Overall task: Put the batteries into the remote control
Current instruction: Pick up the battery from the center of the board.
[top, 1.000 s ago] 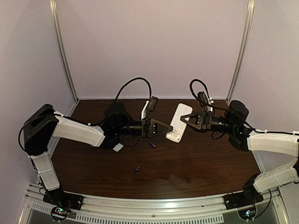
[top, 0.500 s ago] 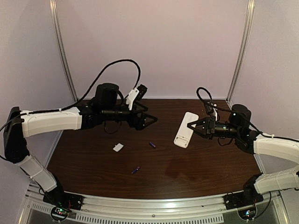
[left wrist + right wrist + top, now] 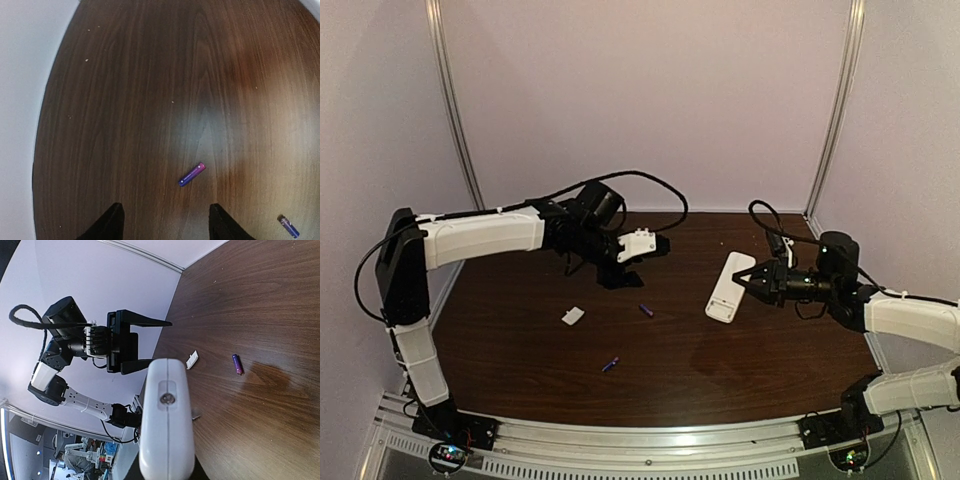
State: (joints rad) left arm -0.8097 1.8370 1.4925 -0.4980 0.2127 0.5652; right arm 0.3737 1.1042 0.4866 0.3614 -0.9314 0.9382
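Obs: left gripper [image 3: 167, 227] spread over table [image 3: 150, 75]; one battery [image 3: 192, 174] just ahead of its fingertips, between them; second battery [image 3: 289, 226] off to its side; right gripper [image 3: 744, 285] pinches remote control [image 3: 725, 295] near its middle.

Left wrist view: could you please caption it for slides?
Left gripper, jaws open, one battery ahead; second battery at lower right.

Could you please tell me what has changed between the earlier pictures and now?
The left end effector drew back leftward from the remote control and turned to point down at the table, open. The right end effector, still shut on the remote control, carried it rightward and nearer its own base. The far battery, the near battery and the small white piece stayed put.
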